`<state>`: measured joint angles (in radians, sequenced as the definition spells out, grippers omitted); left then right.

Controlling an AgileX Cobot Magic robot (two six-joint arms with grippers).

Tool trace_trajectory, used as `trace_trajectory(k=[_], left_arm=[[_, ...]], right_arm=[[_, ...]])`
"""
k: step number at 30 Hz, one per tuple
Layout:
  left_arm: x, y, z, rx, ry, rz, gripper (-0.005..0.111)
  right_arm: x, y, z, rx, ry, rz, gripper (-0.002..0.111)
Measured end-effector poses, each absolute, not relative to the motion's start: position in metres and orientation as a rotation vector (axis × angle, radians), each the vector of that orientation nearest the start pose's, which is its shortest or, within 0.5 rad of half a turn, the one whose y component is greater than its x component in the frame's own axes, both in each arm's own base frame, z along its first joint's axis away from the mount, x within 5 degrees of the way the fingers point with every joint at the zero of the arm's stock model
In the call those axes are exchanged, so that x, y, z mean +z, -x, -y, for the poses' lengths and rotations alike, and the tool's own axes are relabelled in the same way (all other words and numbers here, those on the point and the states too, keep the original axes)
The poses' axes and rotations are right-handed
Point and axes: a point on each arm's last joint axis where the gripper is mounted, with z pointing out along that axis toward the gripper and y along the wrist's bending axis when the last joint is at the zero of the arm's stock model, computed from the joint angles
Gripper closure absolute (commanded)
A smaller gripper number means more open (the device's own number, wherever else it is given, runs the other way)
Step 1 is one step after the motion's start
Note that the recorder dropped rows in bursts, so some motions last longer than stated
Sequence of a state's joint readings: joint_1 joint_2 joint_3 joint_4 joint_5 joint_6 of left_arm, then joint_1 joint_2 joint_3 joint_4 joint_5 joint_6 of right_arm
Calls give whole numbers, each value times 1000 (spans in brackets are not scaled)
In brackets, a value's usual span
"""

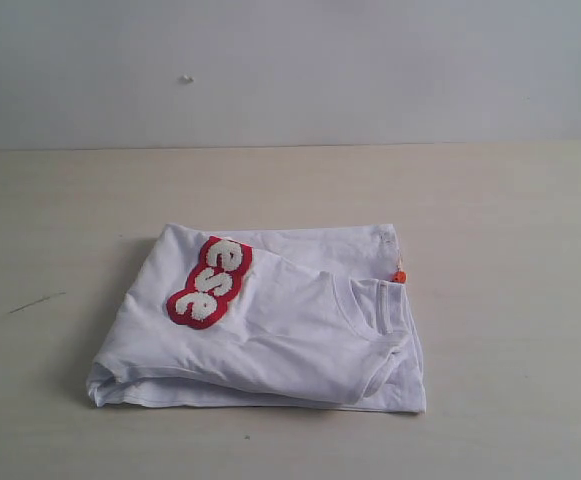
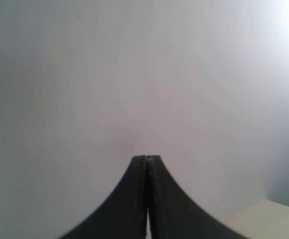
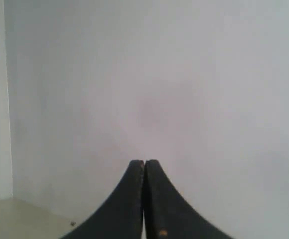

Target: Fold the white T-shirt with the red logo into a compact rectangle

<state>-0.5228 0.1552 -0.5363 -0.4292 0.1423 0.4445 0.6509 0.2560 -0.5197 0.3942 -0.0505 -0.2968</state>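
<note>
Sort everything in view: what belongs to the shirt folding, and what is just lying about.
Belongs: white T-shirt, already folded; red logo; left gripper and right gripper, both shut.
Just there: table; wall; small speck on it.

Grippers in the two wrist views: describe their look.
The left gripper has two matte black fingers, broad at the base, curving in to narrow tips. The right gripper looks the same, with a tiny orange speck on one finger. No cables or markings show.

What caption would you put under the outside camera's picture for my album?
Folded white T-shirt, red logo on top, lying on a pale table.
</note>
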Motion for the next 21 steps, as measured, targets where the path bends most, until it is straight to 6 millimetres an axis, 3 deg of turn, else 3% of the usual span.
trace_trajectory(k=[9, 21], left_arm=[[368, -20, 18, -473, -384, -1186, 107], [368, -19, 17, -473, -382, -1180, 107]], right_arm=[[370, 7, 2, 564, 246, -1026, 108], [369, 14, -5, 351, 107, -1141, 108]])
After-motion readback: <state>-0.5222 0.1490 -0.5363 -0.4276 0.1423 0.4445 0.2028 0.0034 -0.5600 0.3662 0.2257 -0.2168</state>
